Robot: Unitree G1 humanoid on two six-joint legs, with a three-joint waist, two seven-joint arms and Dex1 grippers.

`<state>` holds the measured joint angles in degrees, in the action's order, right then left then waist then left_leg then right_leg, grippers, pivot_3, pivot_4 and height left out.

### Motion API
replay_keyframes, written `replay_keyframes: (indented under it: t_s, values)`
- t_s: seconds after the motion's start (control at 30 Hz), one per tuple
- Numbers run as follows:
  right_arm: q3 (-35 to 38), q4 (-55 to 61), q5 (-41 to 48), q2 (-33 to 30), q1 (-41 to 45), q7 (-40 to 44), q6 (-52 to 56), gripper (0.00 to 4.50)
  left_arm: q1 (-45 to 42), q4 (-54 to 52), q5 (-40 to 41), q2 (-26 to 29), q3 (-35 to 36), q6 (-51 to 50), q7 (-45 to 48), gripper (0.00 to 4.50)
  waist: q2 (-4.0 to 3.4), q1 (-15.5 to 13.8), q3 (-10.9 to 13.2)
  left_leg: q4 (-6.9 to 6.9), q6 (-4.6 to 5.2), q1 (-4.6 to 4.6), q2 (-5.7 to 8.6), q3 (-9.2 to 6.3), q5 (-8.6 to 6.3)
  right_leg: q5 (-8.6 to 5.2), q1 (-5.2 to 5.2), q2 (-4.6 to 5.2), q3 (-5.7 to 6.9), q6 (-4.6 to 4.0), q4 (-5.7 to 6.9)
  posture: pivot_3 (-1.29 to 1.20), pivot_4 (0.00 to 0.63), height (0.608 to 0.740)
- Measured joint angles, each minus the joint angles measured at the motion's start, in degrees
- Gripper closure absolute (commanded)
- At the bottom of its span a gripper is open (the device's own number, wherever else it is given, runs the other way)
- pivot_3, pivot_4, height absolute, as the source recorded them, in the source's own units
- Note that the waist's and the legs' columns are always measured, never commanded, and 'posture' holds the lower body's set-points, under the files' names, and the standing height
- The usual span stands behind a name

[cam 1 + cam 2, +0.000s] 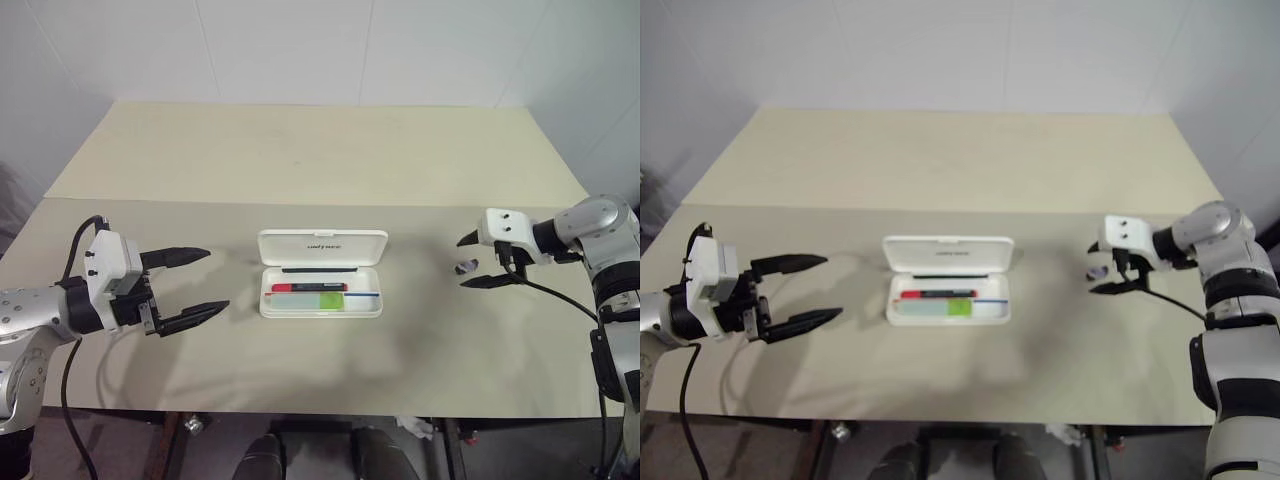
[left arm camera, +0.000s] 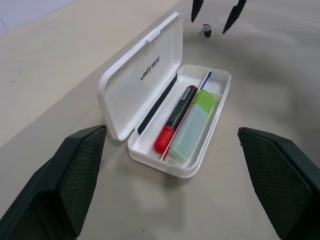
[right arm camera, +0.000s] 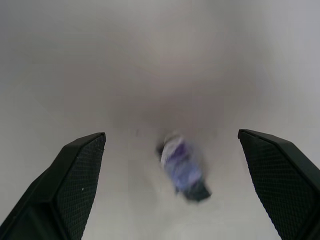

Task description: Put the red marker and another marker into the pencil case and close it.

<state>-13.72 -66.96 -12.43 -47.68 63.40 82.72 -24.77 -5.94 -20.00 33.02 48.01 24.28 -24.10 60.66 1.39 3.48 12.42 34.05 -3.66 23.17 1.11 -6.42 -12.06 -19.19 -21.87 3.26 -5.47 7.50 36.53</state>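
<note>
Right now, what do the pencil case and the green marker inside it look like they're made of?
The pencil case: probably hard white plastic, semi-gloss, judging by its moulded rounded rim and stiff, propped-open lid. The green marker: apparently translucent pale plastic with an opaque bright green cap; the body looks frosted.

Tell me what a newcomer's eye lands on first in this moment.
The open white pencil case in the middle of the table, with the red marker and the green marker lying side by side inside. Next, the open right gripper hanging over a small purple-and-dark object on the table's right side, the open left gripper waiting left of the case.
</note>
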Motion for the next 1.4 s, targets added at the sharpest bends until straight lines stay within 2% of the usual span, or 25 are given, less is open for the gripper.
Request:
replay_keyframes:
  t_s: [0.4, 0.83, 0.93, 1.27, 1.4]
  values:
    - [-4.1, -4.7, -8.2, 2.4, 4.4, -7.4, -4.9, 0.00, 0.9, -1.1, 0.8, -0.1, -0.1, 0.5, -1.3, 0.02, -0.03, 0.0, 0.0, 0.01, -0.02, 0.00, -0.01, 0.05, 0.01, 0.00, -0.09, -0.03, -0.08, 0.00, 0.13, 0.00, 0.150, 0.740]
    - [-7.5, -7.6, -14.4, 3.3, 8.3, -12.2, -5.1, 0.00, 4.2, -4.0, 2.5, -0.1, 0.6, 0.4, -3.6, 0.02, -0.03, 0.1, 0.0, 0.08, -0.04, 0.00, 0.00, 0.09, 0.03, -0.01, -0.16, -0.04, -0.14, -0.01, 0.36, 0.00, 0.150, 0.740]
    - [-7.9, -7.8, -14.8, 3.4, 8.5, -12.2, -5.1, 0.60, 4.5, -4.1, 2.7, -0.1, 1.0, 0.4, -3.8, 0.00, -0.03, 0.1, 0.0, 0.10, -0.04, 0.00, 0.00, 0.09, 0.04, -0.01, -0.16, -0.05, -0.14, -0.02, 0.38, 0.00, 0.150, 0.740]
    - [-6.3, -7.9, -13.1, 4.5, 8.5, -9.7, -5.1, 4.18, 4.7, -4.1, 2.7, 0.0, 1.8, 0.4, -4.6, 0.00, -0.04, 0.2, 0.0, 0.10, -0.04, -0.01, -0.01, 0.09, 0.04, -0.01, -0.17, -0.06, -0.15, -0.01, 0.40, 0.00, 0.150, 0.740]
    - [-3.7, -7.8, -10.4, 5.1, 8.5, -9.9, -4.1, 4.25, 4.6, -4.0, 2.8, 0.0, 1.7, 0.5, -4.4, 0.00, -0.04, 0.3, 0.0, 0.10, -0.04, -0.01, -0.01, 0.10, 0.04, -0.01, -0.17, -0.06, -0.15, -0.01, 0.43, 0.00, 0.150, 0.740]
